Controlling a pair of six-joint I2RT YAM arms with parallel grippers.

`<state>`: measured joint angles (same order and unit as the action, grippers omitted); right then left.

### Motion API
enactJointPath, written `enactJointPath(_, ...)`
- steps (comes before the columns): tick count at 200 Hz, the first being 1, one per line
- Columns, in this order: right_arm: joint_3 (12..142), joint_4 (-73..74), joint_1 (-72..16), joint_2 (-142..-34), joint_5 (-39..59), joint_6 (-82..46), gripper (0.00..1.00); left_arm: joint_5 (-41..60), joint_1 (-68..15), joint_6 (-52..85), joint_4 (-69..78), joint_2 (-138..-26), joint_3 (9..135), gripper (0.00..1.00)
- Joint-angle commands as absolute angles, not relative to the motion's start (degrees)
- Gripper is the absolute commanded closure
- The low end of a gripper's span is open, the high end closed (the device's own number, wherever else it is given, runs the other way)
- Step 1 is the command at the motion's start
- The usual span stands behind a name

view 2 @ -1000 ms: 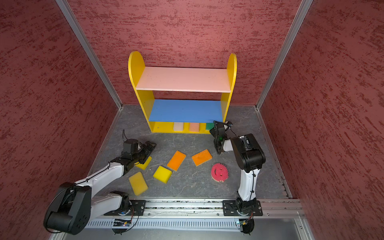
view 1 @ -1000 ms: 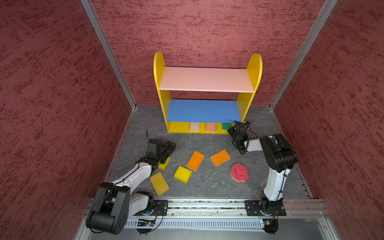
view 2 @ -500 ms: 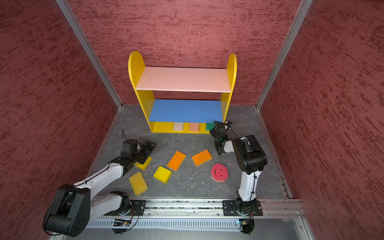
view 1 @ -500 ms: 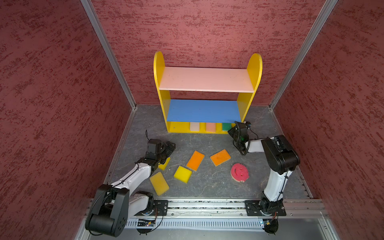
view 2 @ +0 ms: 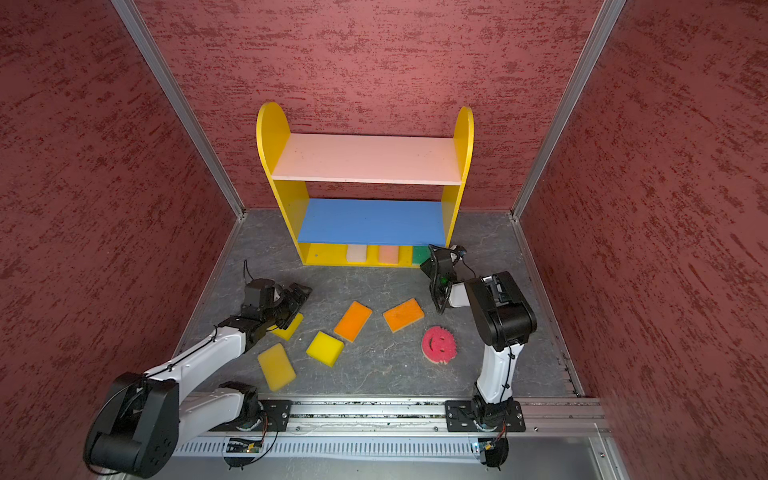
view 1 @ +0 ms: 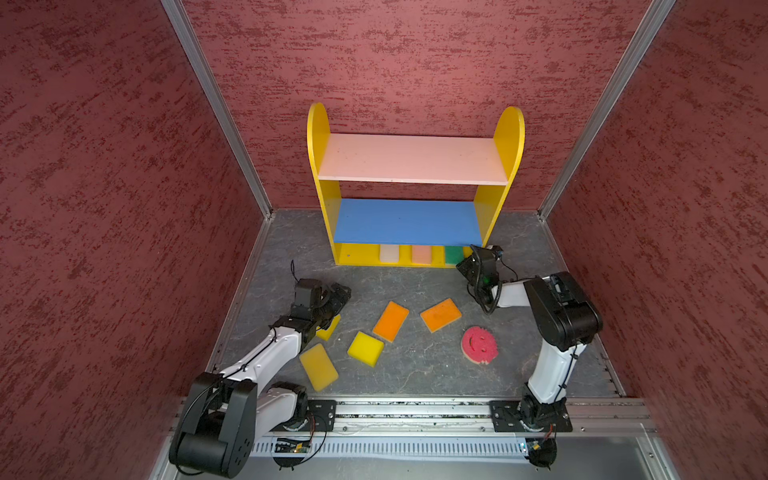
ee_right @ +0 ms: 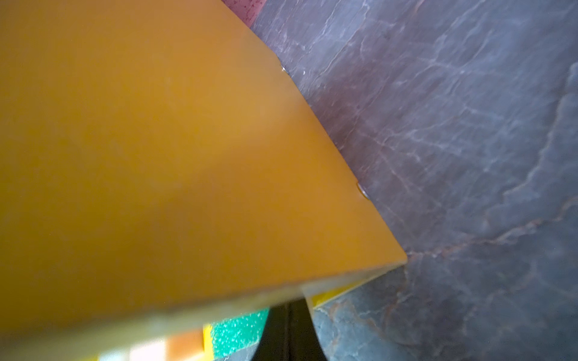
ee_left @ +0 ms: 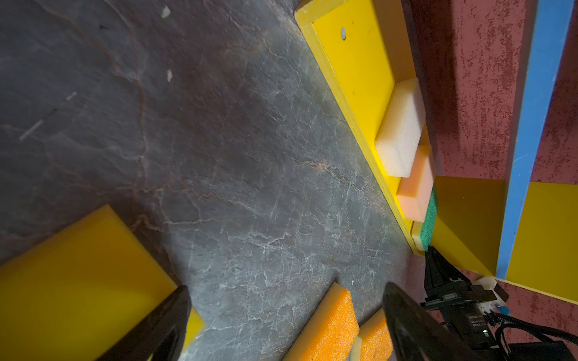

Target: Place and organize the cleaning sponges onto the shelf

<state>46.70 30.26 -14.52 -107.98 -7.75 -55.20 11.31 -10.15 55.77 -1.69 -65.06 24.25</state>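
A: Sponges (view 1: 440,314)?
B: Three on the shelf's (view 1: 509,137) bottom board (view 1: 357,254), six loose on the surface (view 1: 415,374).
A: Grippers?
B: Left gripper (view 1: 340,296) spread apart beside a yellow sponge (view 1: 332,328); right gripper (ee_right: 288,325) closed, tip by the green sponge (view 1: 454,255).

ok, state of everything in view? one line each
left gripper: open, empty
right gripper: shut, empty, beside green sponge
shelf: upright
cream sponge, peach sponge, green sponge: in a row on bottom board
orange sponges: flat on floor, apart
yellow sponges: on floor, one partly under left gripper
pink sponge: on floor, face up
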Motion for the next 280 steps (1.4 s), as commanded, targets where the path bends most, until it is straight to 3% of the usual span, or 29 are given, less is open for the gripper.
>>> enactJointPath(1,46.5,31.5,-14.3,-107.0,-7.5,-55.6,1.0,10.4,-10.2,56.2,-2.1,-64.4,23.8,0.05)
enactJointPath(141,48.9,32.2,-13.8,-110.7,-6.7,-56.7,1.0,10.5,-10.5,55.8,-2.7,-65.3,25.2,0.05)
enactJointPath(192,48.0,33.1,-13.6,-110.5,-6.4,-57.5,0.86,10.3,-10.5,55.8,-2.8,-65.1,25.2,0.04)
enactJointPath(280,45.8,32.6,-12.8,-105.8,-6.5,-57.2,0.74,9.7,-11.1,55.7,-3.2,-64.2,25.2,0.04)
